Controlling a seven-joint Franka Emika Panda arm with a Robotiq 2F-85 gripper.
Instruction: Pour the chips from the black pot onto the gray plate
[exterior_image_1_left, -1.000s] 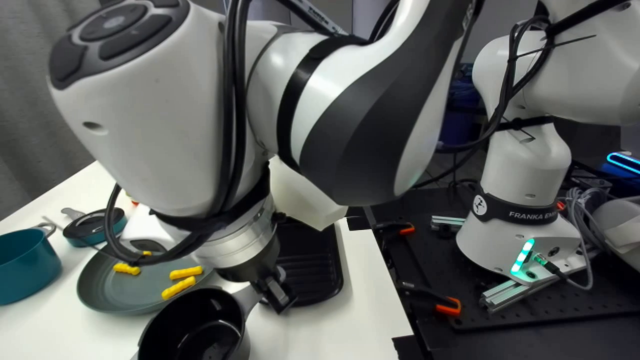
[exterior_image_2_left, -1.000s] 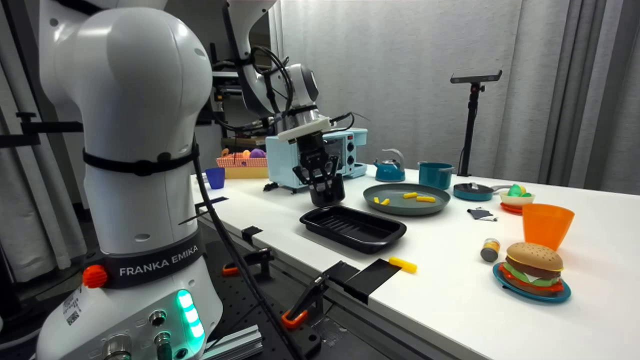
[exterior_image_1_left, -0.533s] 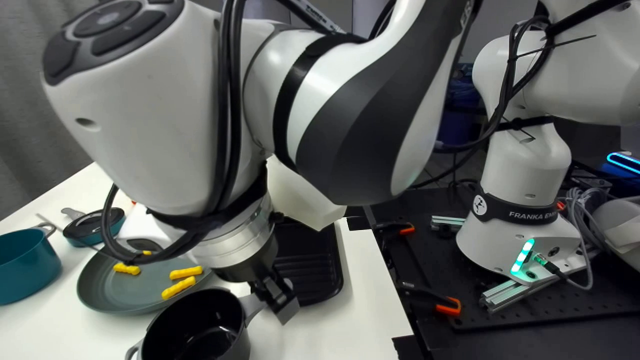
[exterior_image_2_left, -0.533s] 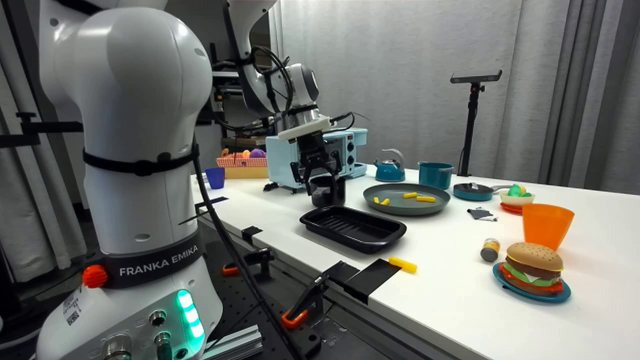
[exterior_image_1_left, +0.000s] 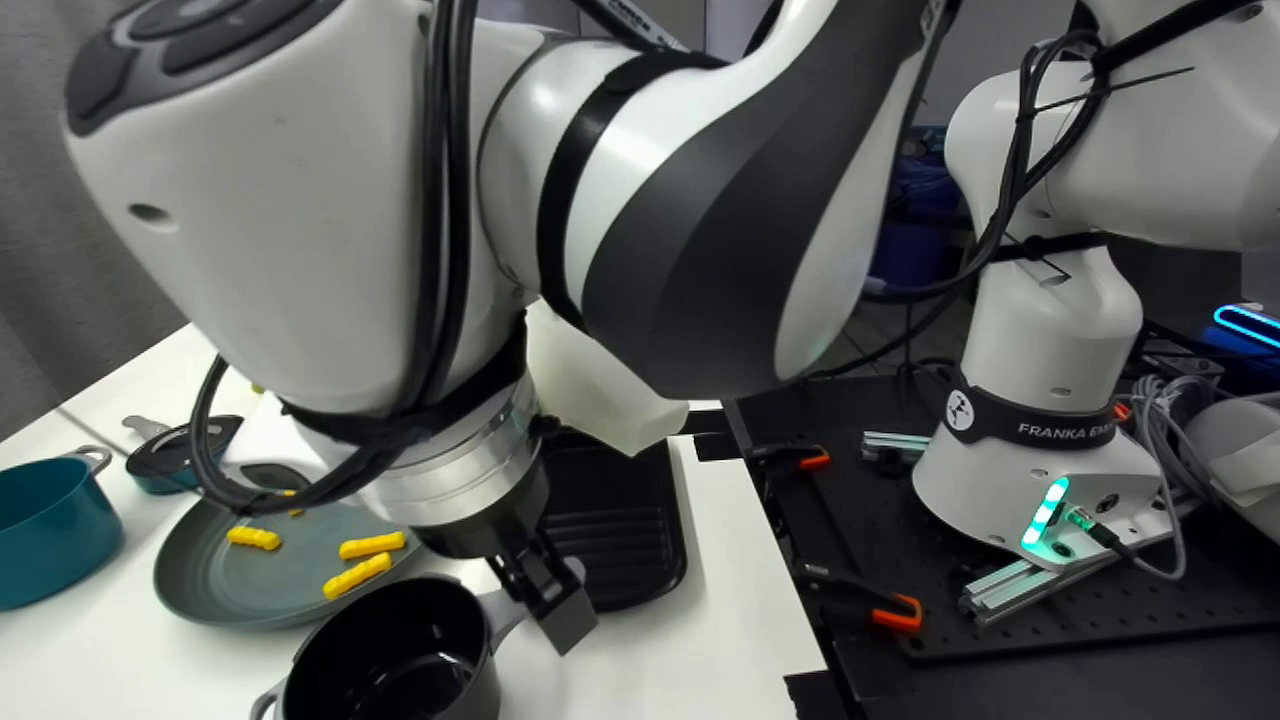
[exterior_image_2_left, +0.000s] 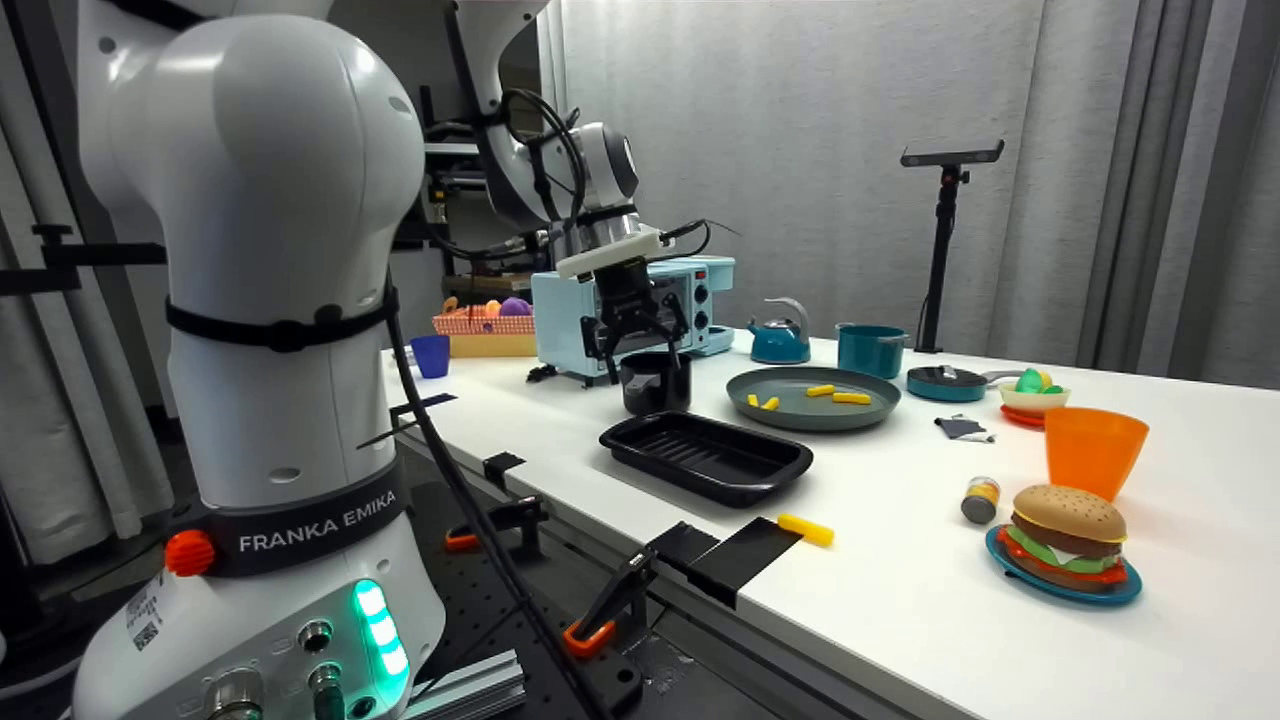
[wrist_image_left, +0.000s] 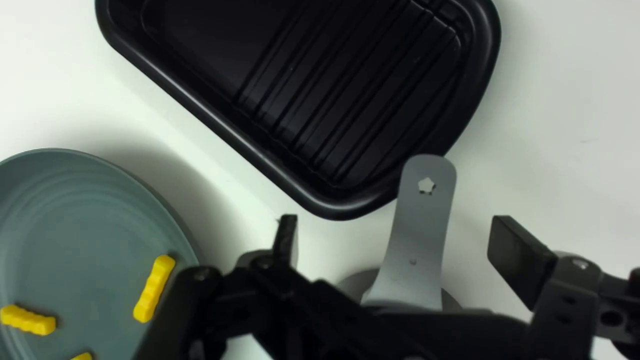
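The black pot (exterior_image_1_left: 380, 650) stands upright on the table in both exterior views, and the part of its inside that shows is bare. Its gray handle (wrist_image_left: 422, 230) points up between the spread fingers in the wrist view, touching neither. My gripper (wrist_image_left: 395, 242) is open, just above that handle; in an exterior view the gripper (exterior_image_2_left: 647, 360) hangs over the pot (exterior_image_2_left: 660, 390). Beside the pot lies the gray plate (exterior_image_1_left: 225, 590), with several yellow chips (exterior_image_1_left: 371, 545) on it. The plate (wrist_image_left: 75, 250) and some chips (wrist_image_left: 154, 288) also show in the wrist view.
A ribbed black grill pan (exterior_image_2_left: 708, 455) lies right by the pot's handle. One yellow chip (exterior_image_2_left: 805, 530) rests at the table's edge. A teal pot (exterior_image_2_left: 870, 350), a lidded pan (exterior_image_2_left: 945, 385), a kettle (exterior_image_2_left: 780, 340) and a toy oven (exterior_image_2_left: 565, 325) stand behind.
The gripper has opened and let go of the pot's handle, then risen slightly. The pot, tilted a second ago, now stands level. The chips on the plate have not moved.
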